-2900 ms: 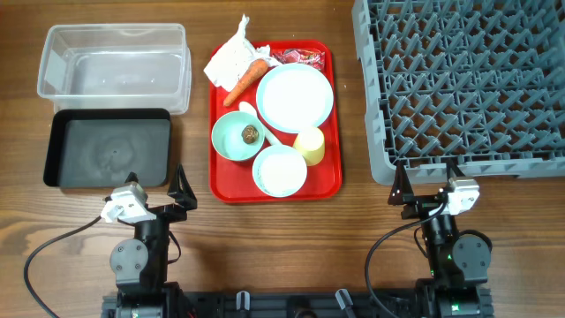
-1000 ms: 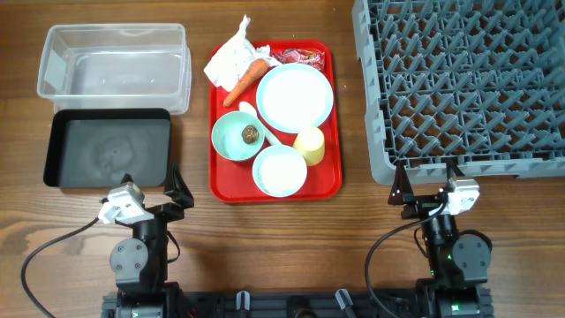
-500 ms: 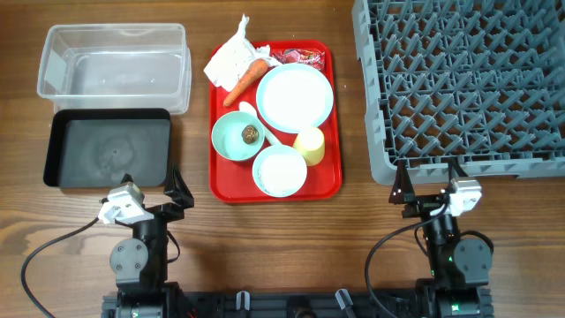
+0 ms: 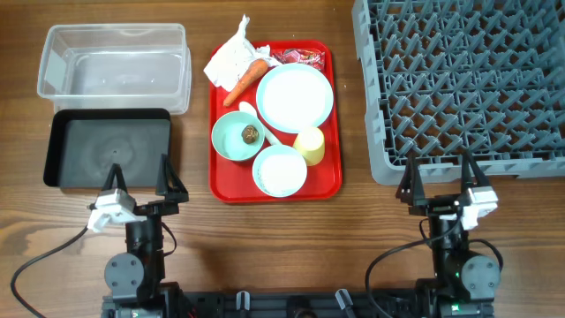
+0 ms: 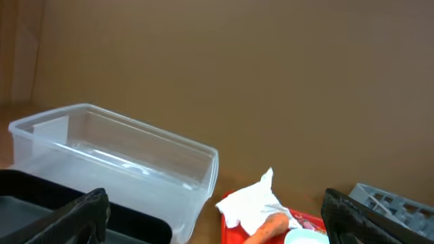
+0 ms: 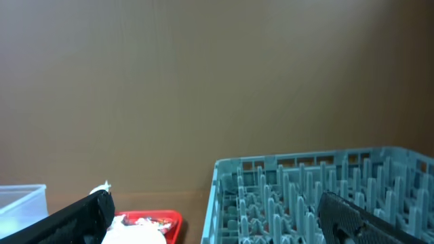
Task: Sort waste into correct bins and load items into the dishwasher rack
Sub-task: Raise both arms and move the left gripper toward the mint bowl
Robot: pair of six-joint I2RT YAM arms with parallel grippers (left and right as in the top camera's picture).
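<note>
A red tray [image 4: 332,115] holds a crumpled white tissue [image 4: 231,60], an orange carrot [image 4: 245,78], a red wrapper [image 4: 300,56], a pale blue plate [image 4: 295,97], a mint bowl [image 4: 231,140] with a brown lump [image 4: 251,133], a bowl of white rice [image 4: 280,170], a yellow cup [image 4: 310,145] and a white spoon [image 4: 258,119]. The clear tub [image 4: 115,67] and black tray [image 4: 108,147] lie left, the grey rack [image 4: 463,79] right. My left gripper [image 4: 139,175] is open near the black tray's front edge. My right gripper [image 4: 438,174] is open at the rack's front edge. Both are empty.
The left wrist view shows the clear tub [image 5: 115,159], tissue [image 5: 254,202] and carrot [image 5: 271,228] ahead. The right wrist view shows the rack [image 6: 325,196] and the red tray's far edge [image 6: 152,218]. Bare wood table [image 4: 282,238] lies between the arms.
Both grippers have stayed wide open since half a second ago. The left one has shifted slightly left and the right one slightly right. Nothing on the tray has moved.
</note>
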